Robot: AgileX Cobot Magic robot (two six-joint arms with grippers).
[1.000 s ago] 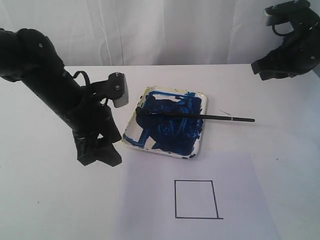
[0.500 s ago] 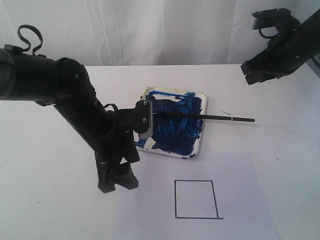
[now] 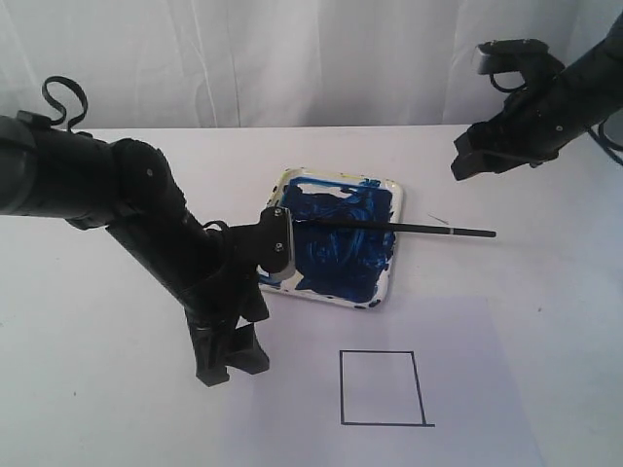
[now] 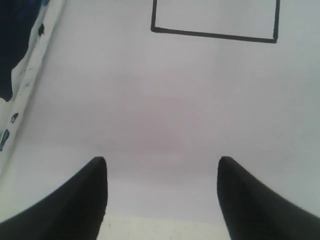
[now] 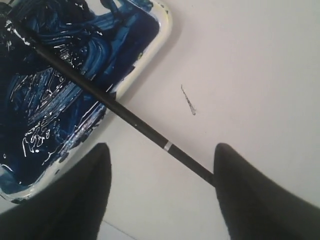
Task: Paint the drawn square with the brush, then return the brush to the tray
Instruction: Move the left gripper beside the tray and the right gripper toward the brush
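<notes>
The brush [image 3: 389, 227] lies with its wet tip in the tray [image 3: 392, 268] and its handle jutting past the rim over the table [image 3: 545, 253], so the dry end is free to grab. The square [image 3: 382, 387] is blank. My right gripper [image 5: 161, 150] hovers above that handle, jaws spread wide, holding nothing. The left gripper [image 4: 161, 170] hangs low near the square, equally wide and empty, probably to steady the paper [image 3: 467, 341].

white table [image 3: 88, 389], white draped backdrop [image 3: 292, 58].
</notes>
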